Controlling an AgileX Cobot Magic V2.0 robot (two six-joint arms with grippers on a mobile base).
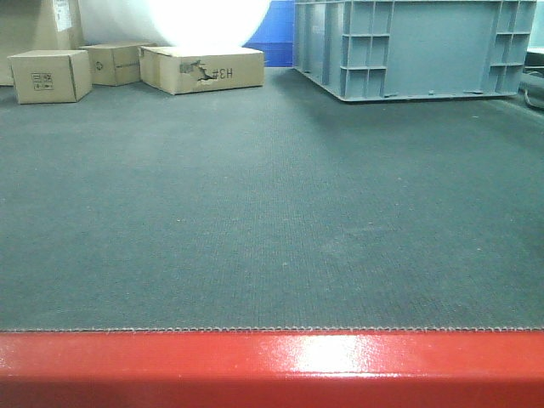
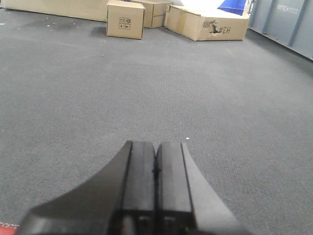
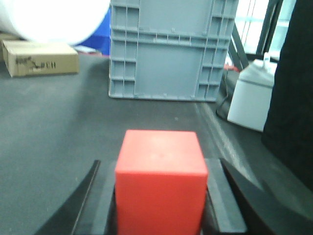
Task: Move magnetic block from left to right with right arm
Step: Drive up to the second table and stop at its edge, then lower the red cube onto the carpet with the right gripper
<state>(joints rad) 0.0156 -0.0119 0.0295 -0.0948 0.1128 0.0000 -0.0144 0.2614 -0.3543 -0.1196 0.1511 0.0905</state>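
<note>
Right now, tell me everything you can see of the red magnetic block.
The magnetic block is a small plain red cube, matte and plastic-looking, with sharp edges and no marks. It shows only in the right wrist view, upright, top and front faces visible. The jaws of the right gripper clamp its left and right sides. It does not touch the dark mat below.
</note>
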